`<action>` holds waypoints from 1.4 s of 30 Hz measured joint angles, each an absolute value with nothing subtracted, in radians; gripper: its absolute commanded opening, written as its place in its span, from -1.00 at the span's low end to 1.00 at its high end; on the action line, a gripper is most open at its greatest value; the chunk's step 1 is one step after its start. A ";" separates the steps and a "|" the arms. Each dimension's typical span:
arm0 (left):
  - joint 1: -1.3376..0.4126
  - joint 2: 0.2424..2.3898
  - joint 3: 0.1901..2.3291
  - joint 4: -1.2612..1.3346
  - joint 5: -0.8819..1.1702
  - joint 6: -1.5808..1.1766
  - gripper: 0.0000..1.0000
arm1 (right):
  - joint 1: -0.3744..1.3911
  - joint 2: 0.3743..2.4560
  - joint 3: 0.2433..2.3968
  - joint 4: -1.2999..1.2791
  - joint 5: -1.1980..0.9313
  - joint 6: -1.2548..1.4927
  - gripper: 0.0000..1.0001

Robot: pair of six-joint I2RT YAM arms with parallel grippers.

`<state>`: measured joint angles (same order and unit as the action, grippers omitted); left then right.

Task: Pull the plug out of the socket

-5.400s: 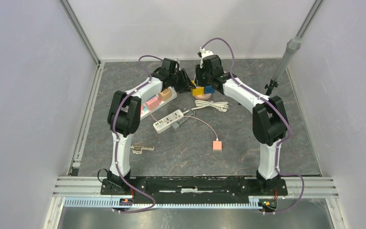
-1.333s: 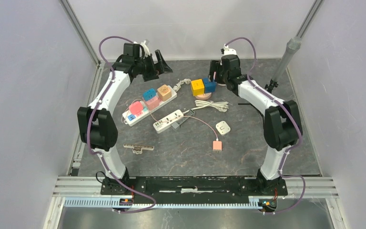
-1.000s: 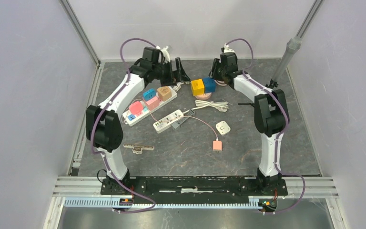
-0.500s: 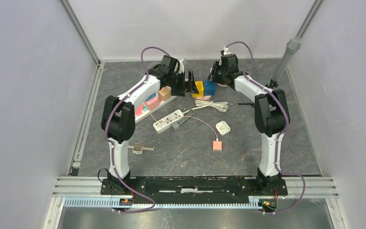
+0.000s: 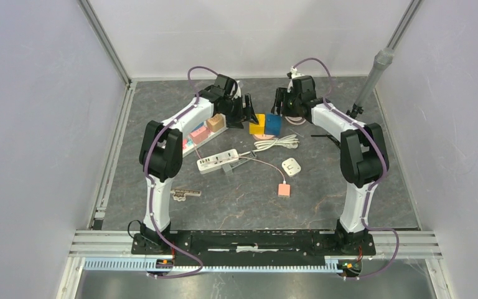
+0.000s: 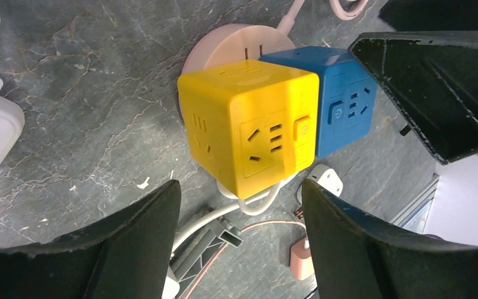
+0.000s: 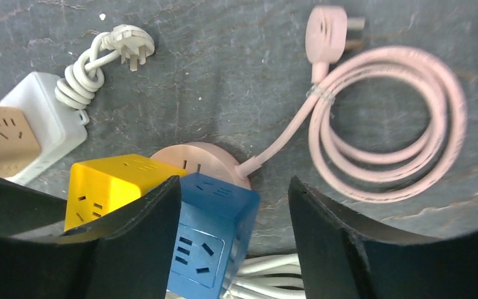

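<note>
Both open and empty, the left end effector [image 6: 239,193] should clamp the yellow cube [image 6: 249,134] squarely while the right end effector [image 7: 233,187] steadies the seemingly mated blue cube [image 7: 215,233].

Looks like a robot lab, a test box. Grey table [image 5: 323,199] w/ plain white walls [image 5: 37,124] on 3 sides, metal rail [image 5: 255,240] at its near edge, 2 robot arms [image 5: 162,156] bolted there.

From here I see two arms of white links joined by chunky black housings: left arm [image 5: 185,117], right arm [image 5: 331,122]. A purple cable [image 5: 200,67] trails along each. The left gripper [image 6: 239,187] and right gripper [image 7: 233,180] have broad, matte black fingers [image 6: 131,249].
</note>
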<state>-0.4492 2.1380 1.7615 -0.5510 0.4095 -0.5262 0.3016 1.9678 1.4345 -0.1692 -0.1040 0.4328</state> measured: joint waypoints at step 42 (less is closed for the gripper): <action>-0.449 2.216 1.843 -0.599 0.432 -0.619 0.32 | 0.275 2.066 1.597 -0.535 -0.663 -0.843 0.10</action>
<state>-0.4492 2.2162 1.8431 -0.5987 0.4316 -0.6193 0.2749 2.0663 1.5974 -0.5354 -0.6628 -0.8429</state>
